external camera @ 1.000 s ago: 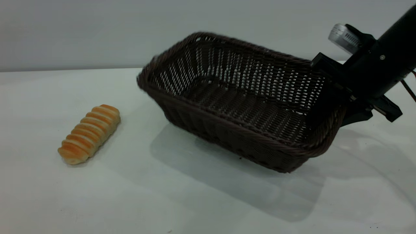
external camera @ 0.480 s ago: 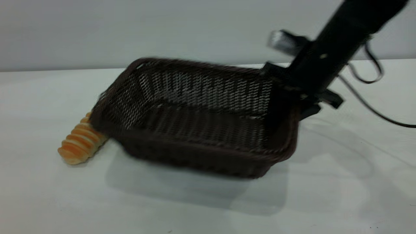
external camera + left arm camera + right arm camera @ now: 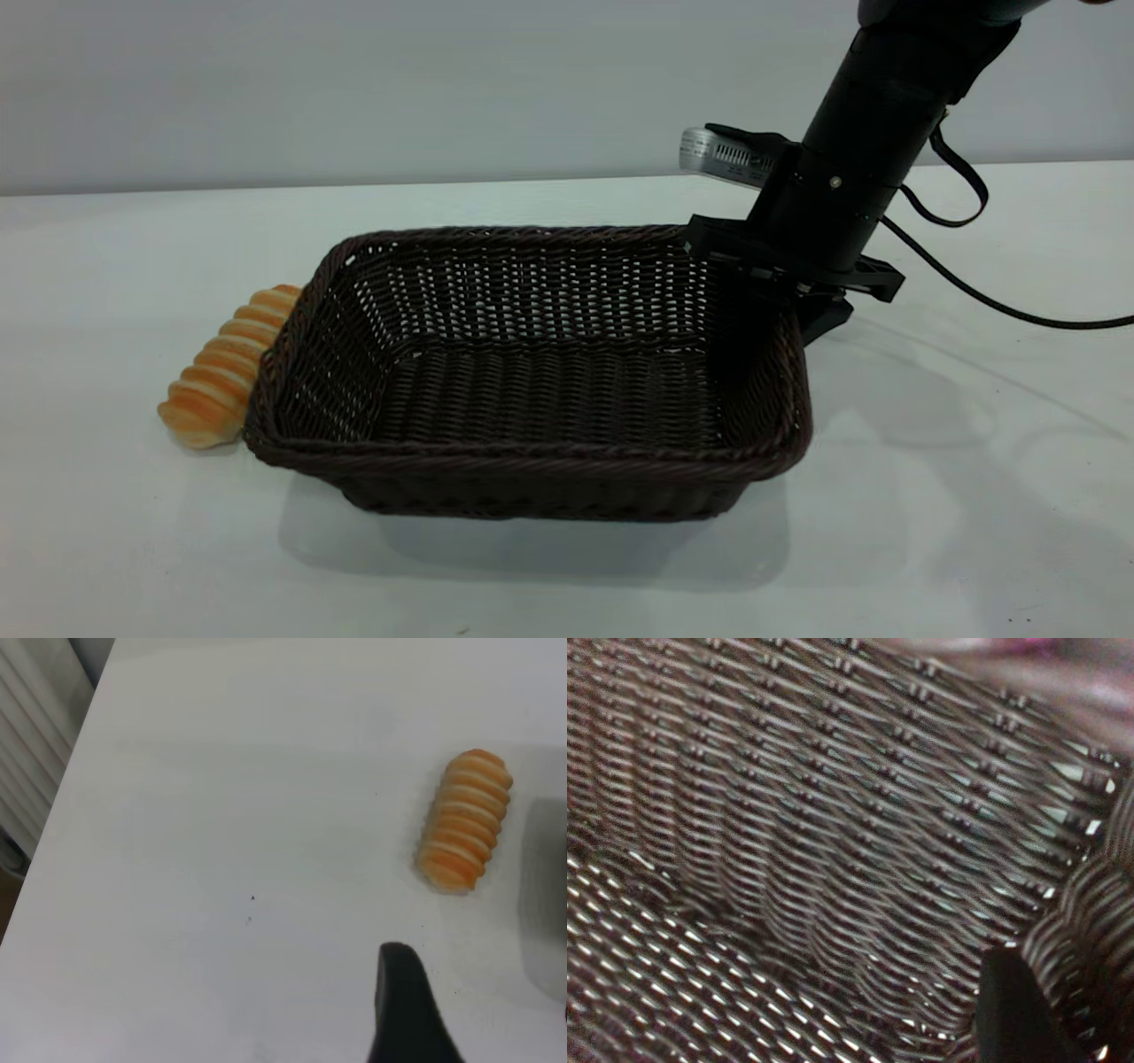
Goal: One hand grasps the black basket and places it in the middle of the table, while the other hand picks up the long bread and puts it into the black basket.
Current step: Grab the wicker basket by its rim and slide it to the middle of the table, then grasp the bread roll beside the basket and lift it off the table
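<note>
Presently: the black basket (image 3: 532, 372) sits flat mid-table (image 3: 930, 496), right gripper (image 3: 788, 288) clamped on its rim. Long bread (image 3: 226, 368) lies just left of the basket. We release gently; left gripper is partly open.

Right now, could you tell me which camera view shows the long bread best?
The left wrist view: the long bread lies whole and unobstructed on the table. In the exterior view the black basket hides part of the loaf's right side. The right wrist view shows only basket weave, no bread.
</note>
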